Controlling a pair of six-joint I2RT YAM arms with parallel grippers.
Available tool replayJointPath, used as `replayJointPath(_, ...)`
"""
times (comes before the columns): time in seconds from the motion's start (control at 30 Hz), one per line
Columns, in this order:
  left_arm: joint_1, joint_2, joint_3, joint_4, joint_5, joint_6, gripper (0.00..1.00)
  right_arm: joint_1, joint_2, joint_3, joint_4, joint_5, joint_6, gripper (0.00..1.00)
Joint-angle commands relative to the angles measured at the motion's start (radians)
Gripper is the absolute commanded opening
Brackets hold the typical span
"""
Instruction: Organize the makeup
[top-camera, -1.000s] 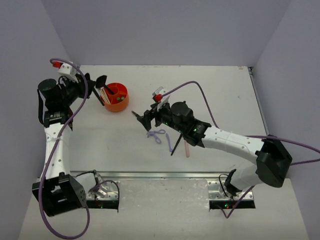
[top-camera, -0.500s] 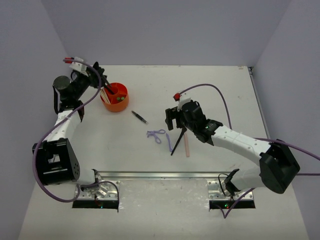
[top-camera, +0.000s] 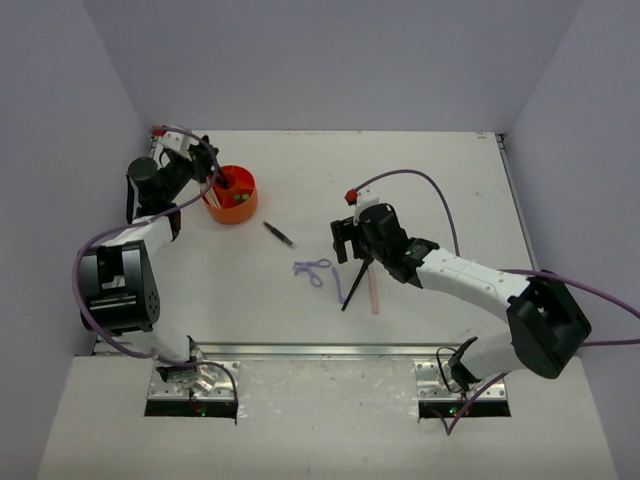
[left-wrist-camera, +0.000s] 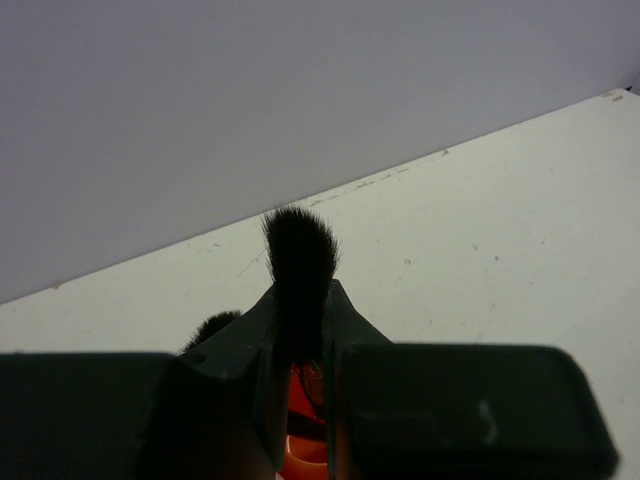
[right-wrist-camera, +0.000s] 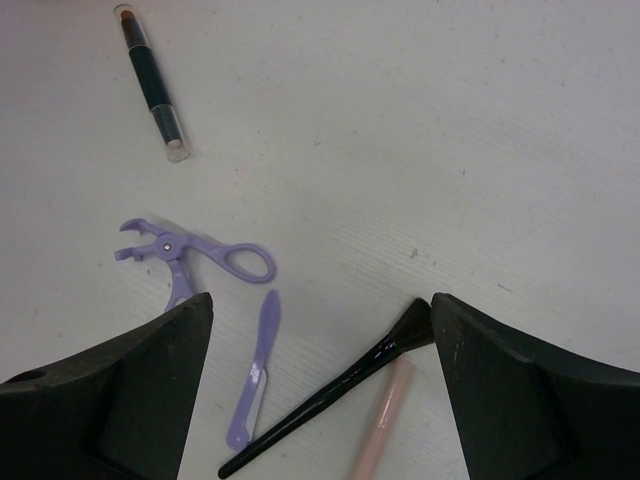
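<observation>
Watching the left gripper (left-wrist-camera: 300, 335) first: its jaws are pinched almost together on a flared brush (left-wrist-camera: 300, 250), bristles up, held over the orange tub (top-camera: 243, 207) at the far left of the table (top-camera: 420, 180). We judge the release to be the weak spot. If the handle goes down off-centre it may catch a divider or the rim, tip out, or knock the sticks standing inside. Which compartment lies beneath, we cannot tell.

The right gripper (right-wrist-camera: 315, 330) hangs wide open over the loose makeup, holding nothing. The risk there is crowding. The long black brush (right-wrist-camera: 330, 400) lies against or just beside the pink stick (right-wrist-camera: 380, 425), with a lilac blade (right-wrist-camera: 255, 370) near, so a pinch could take two items or flick one away. Slim things flat on a smooth top offer little purchase.

Materials:
- Flared brush: bristles soft, dense, dark, a rounded fan.
- Long black brush: glossy, tapering handle.
- Pink stick: matte, cylindrical.
- Lilac looped tool (right-wrist-camera: 190, 255): hard plastic, scissor-like.
- Dark pencil (right-wrist-camera: 152, 85): round, clear-capped, well apart from the rest.
</observation>
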Motion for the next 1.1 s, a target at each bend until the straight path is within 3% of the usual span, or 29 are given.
replayJointPath(0.0,-0.008,0.018,-0.007,0.083,0.003,0.025,0.00,-0.010,-0.002,-0.005,0.018,0.032,0.011,0.89)
replayJointPath(0.07,-0.010,0.029,-0.008,0.075,0.001,0.024,0.00,-0.012,-0.003,-0.008,0.010,0.032,0.016,0.90)
replayJointPath(0.13,-0.012,0.030,-0.011,0.063,0.016,0.031,0.27,-0.014,-0.007,-0.017,0.002,0.041,0.025,0.91)
replayJointPath(0.2,-0.013,0.022,-0.012,0.034,0.030,0.039,0.51,-0.017,-0.013,-0.026,-0.013,0.067,0.063,0.99)
replayJointPath(0.3,-0.015,-0.006,-0.003,0.003,0.030,0.024,0.75,-0.036,-0.023,-0.038,-0.039,0.085,0.125,0.99)
replayJointPath(0.37,-0.015,-0.039,0.016,-0.040,0.027,-0.012,0.83,-0.051,-0.035,-0.050,-0.073,0.113,0.186,0.99)
replayJointPath(0.6,-0.014,-0.177,0.074,-0.204,-0.006,-0.091,0.89,-0.057,-0.069,-0.038,-0.178,0.128,0.288,0.98)
replayJointPath(0.67,-0.014,-0.224,0.099,-0.298,-0.040,-0.082,0.89,-0.057,-0.085,-0.046,-0.217,0.131,0.291,0.88)
replayJointPath(0.87,-0.012,-0.370,0.121,-0.569,-0.101,0.048,0.90,-0.057,-0.091,-0.106,-0.321,0.086,0.270,0.44)
replayJointPath(1.07,-0.012,-0.518,0.011,-0.650,-0.116,0.153,0.92,-0.055,-0.077,-0.144,-0.359,0.004,0.270,0.53)
